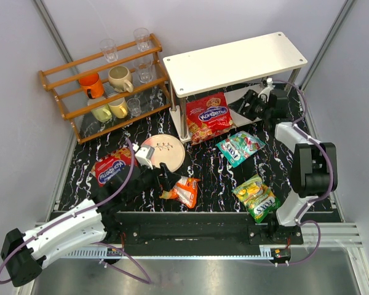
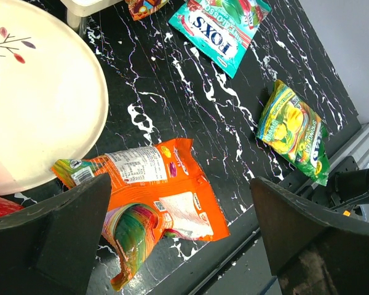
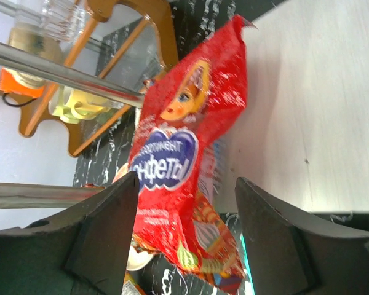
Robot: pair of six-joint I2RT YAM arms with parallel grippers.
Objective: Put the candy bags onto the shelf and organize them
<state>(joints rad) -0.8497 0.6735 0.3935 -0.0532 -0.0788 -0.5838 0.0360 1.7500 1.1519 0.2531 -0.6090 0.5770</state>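
- Shelf (image 1: 234,58): white, two-tier, set at the far edge of the table (image 1: 209,166).
- Large red candy bag (image 3: 184,141): propped at the front left of the lower tier.
- Right gripper (image 3: 186,181): jaws spread, nothing grasped.
- Left gripper (image 2: 179,184): held wide open above the orange bag (image 2: 154,203), near the table's front edge.
- Teal bag (image 1: 240,147), yellow-green bag (image 1: 256,196), second red bag (image 1: 111,166): laid on the table.

Five candy bags (image 1: 208,117): a red bag (image 3: 172,166) ahead of the right gripper (image 3: 186,209), a second red bag (image 1: 109,168) left of the left gripper (image 2: 178,209), an orange bag (image 2: 160,196) below it, a teal bag (image 1: 240,147), a yellow-green bag (image 1: 257,196). One white shelf (image 1: 234,58), one wooden rack (image 1: 67,66), one plate (image 1: 171,153), four mugs (image 1: 120,78) (one orange), four glasses (image 1: 109,49).
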